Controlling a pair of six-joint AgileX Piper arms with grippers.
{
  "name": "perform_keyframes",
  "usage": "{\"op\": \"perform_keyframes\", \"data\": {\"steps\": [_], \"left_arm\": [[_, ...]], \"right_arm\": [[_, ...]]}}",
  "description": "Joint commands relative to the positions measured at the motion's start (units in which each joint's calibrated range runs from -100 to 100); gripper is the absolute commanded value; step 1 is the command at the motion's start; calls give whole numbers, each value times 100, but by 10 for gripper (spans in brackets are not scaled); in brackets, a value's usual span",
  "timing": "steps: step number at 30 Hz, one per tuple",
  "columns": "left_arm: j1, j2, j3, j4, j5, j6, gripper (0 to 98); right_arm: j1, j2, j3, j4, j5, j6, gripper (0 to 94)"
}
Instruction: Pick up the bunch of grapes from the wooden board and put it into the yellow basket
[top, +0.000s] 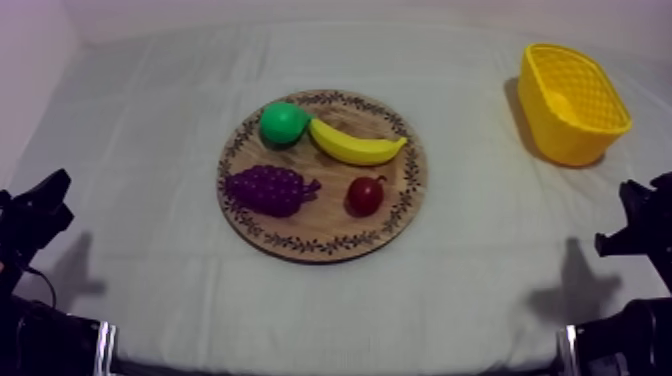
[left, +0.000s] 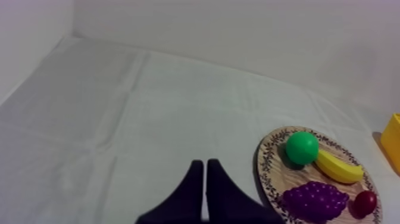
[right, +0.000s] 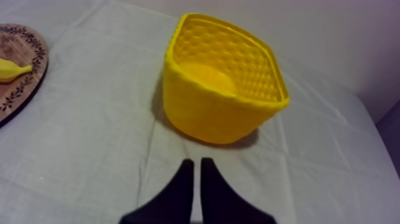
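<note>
- Left jaws and right jaws are held clenched on nothing at the worktop's (top: 150, 270) near corners.
- The bunch of grapes (top: 270, 189) is found on the wooden board's (top: 300, 243) near left.
- Jaws should be released, then lowered across the bunch's widest part.
- Emptiness of the yellow basket (right: 208, 116) is confirmed by the right wrist view; the grapes' side by the left.

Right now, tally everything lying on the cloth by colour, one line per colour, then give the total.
Yellow: 2, the banana and the yellow basket
Green: 1, the round fruit
Purple: 1, the bunch of grapes
Red: 1, the small red fruit
Brown: 1, the wooden board
Total: 6
</note>
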Motion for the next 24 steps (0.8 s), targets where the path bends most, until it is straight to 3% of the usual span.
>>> {"op": "perform_keyframes", "data": {"steps": [1, 7, 12, 24], "left_arm": [[-1, 0, -4, -4, -3, -1, 1], [-1, 0, -4, -4, -3, -1, 1], [-1, 0, -4, -4, -3, -1, 1], [-1, 0, -4, -4, -3, -1, 1]], "right_arm": [[-4, -4, 2, -3, -15, -95, 48], [-167, 153, -69, 58, -106, 71, 14], [-472, 699, -387, 286, -322, -5, 7], [-1306, 3043, -2917, 593, -8, -91, 6]]}}
